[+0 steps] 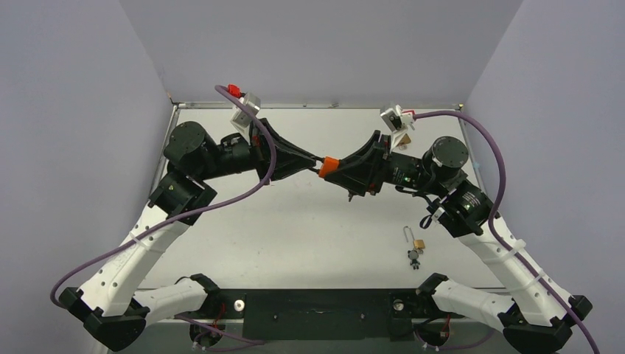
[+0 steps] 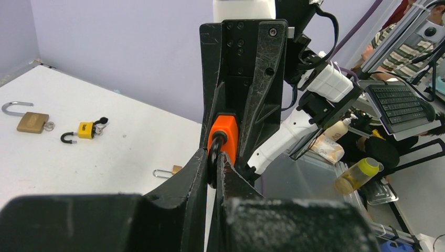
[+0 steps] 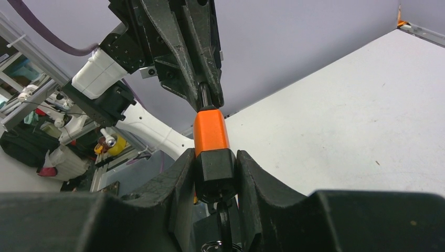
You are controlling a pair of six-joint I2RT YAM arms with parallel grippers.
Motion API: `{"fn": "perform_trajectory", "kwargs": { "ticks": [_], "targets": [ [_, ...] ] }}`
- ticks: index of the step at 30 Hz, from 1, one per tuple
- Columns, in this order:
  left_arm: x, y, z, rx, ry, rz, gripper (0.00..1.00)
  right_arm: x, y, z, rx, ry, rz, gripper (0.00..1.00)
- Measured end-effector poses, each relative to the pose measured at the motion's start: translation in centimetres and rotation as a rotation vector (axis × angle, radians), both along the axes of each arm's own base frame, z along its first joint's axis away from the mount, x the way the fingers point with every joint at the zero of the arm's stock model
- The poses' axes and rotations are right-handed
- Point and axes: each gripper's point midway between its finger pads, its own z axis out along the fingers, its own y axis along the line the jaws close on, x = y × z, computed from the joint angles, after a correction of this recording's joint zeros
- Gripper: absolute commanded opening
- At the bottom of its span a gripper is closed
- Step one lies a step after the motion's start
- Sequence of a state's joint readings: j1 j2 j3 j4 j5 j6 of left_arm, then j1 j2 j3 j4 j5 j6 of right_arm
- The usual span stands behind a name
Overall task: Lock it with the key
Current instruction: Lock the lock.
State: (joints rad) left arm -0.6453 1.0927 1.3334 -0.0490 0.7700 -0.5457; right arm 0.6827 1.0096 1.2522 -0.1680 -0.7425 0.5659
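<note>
An orange padlock point(image 1: 329, 167) hangs in mid-air between my two grippers, above the middle of the table. My left gripper point(image 1: 315, 158) is shut on its black shackle point(image 2: 214, 157); the orange body point(image 2: 223, 131) sits just beyond my fingertips. My right gripper point(image 3: 216, 170) is shut on the padlock's black lower end point(image 3: 215, 165), and the orange body point(image 3: 210, 131) points away from it toward the left gripper's fingers point(image 3: 207, 89). A black key point(image 3: 223, 220) with a metal ring sticks out of that black end, back between the right fingers.
A small brass padlock with a long shackle and keys point(image 1: 417, 243) lies on the table near the right arm, also in the left wrist view point(image 2: 168, 172). A larger brass padlock point(image 2: 32, 122) and a yellow padlock point(image 2: 85, 129) lie open on the table further off.
</note>
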Motion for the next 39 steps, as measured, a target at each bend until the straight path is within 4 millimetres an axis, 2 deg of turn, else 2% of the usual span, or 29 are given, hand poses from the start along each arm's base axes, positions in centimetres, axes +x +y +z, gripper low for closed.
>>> {"fn": "perform_trajectory", "kwargs": {
  "ticks": [19, 20, 21, 22, 23, 25, 27, 29, 33, 39],
  "targets": [
    [0.3, -0.2, 1.9, -0.082, -0.055, 0.104, 0.0, 0.3, 0.7, 2.2, 0.017, -0.025, 0.022, 0.0],
    [0.4, -0.1, 2.0, -0.083, -0.058, 0.114, 0.0, 0.3, 0.7, 2.3, 0.019, -0.029, 0.022, 0.09],
    [0.5, 0.0, 2.0, -0.082, -0.062, 0.126, 0.0, 0.4, 0.7, 2.3, 0.02, -0.032, 0.021, 0.24],
    [0.6, 0.1, 2.0, -0.077, -0.06, 0.135, 0.0, 0.4, 0.7, 2.3, 0.019, -0.034, 0.019, 0.32],
    [0.7, 0.1, 2.0, -0.074, -0.058, 0.142, 0.0, 0.5, 0.7, 2.3, 0.019, -0.035, 0.017, 0.45],
    [0.8, 0.3, 2.0, -0.067, -0.048, 0.148, 0.0, 0.9, 0.6, 2.5, 0.026, -0.046, -0.004, 0.59],
    [0.6, 0.2, 1.2, -0.037, -0.024, 0.129, 0.0, 1.6, 0.6, 2.9, 0.048, -0.078, -0.025, 0.66],
    [1.0, 0.2, -0.1, 0.001, 0.017, 0.117, 0.0, 2.6, 0.2, 2.1, 0.043, -0.078, -0.059, 0.7],
    [3.1, 0.7, -2.3, 0.058, 0.099, 0.158, 0.0, 4.1, -1.6, 0.6, 0.032, -0.074, -0.127, 0.72],
    [3.1, 1.1, -2.2, 0.067, 0.116, 0.148, 0.0, 4.2, -3.6, -0.4, 0.034, -0.088, -0.169, 0.68]
  ]
}}
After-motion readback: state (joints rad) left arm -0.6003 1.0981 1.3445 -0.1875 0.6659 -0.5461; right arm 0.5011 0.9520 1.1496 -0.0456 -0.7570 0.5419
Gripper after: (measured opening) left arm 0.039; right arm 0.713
